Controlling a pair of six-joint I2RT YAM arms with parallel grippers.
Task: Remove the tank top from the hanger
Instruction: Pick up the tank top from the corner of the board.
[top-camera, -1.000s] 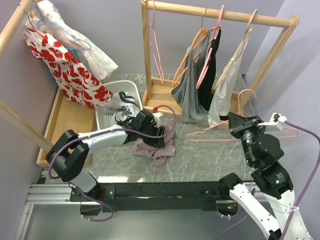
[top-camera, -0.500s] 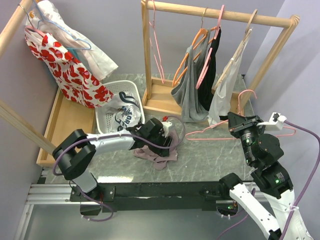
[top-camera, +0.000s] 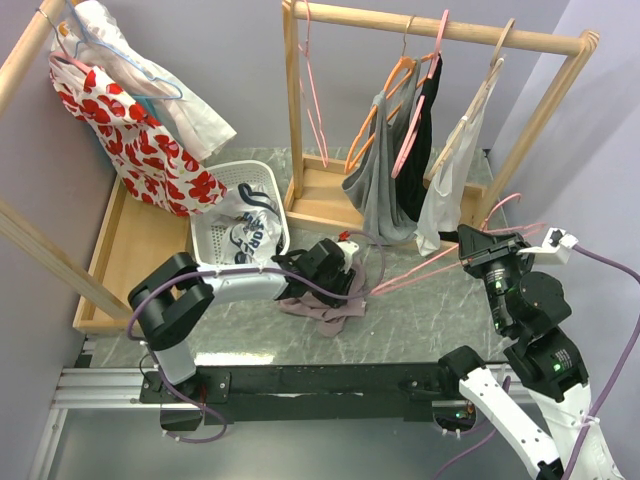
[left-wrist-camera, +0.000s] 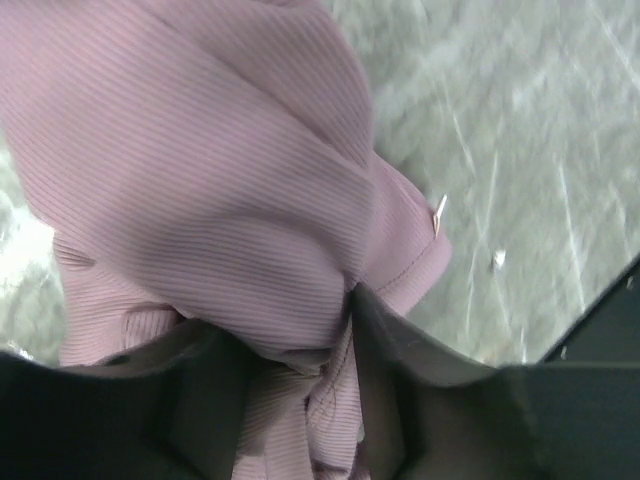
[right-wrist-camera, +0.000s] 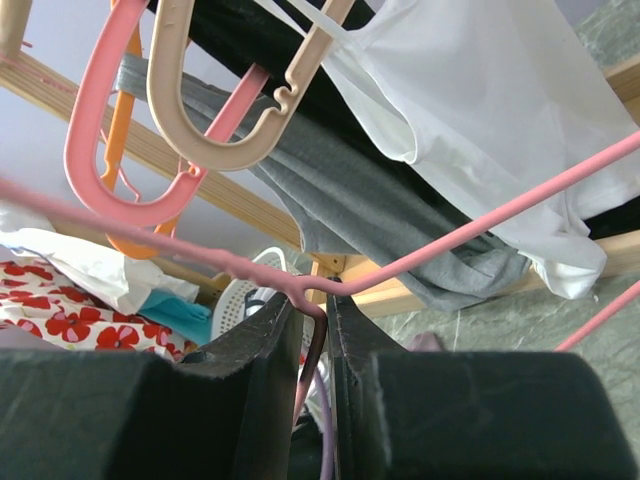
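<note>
Overhead, tank top (top-camera: 325, 308): mauve heap on the bench (top-camera: 430, 320), just right of the basket (top-camera: 258, 182).
Overhead, hanger (top-camera: 420, 268): pink, tilted, farther right of the basket.
Left wrist, left end effector (left-wrist-camera: 300, 400): partly open, tank top fabric between its closing fingers.
Right wrist, right end effector (right-wrist-camera: 312, 330): almost closed, clamping the hanger's neck.

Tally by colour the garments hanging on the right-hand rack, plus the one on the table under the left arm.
grey garment: 1
black garment: 1
white garment: 1
mauve tank top: 1
Total: 4
</note>
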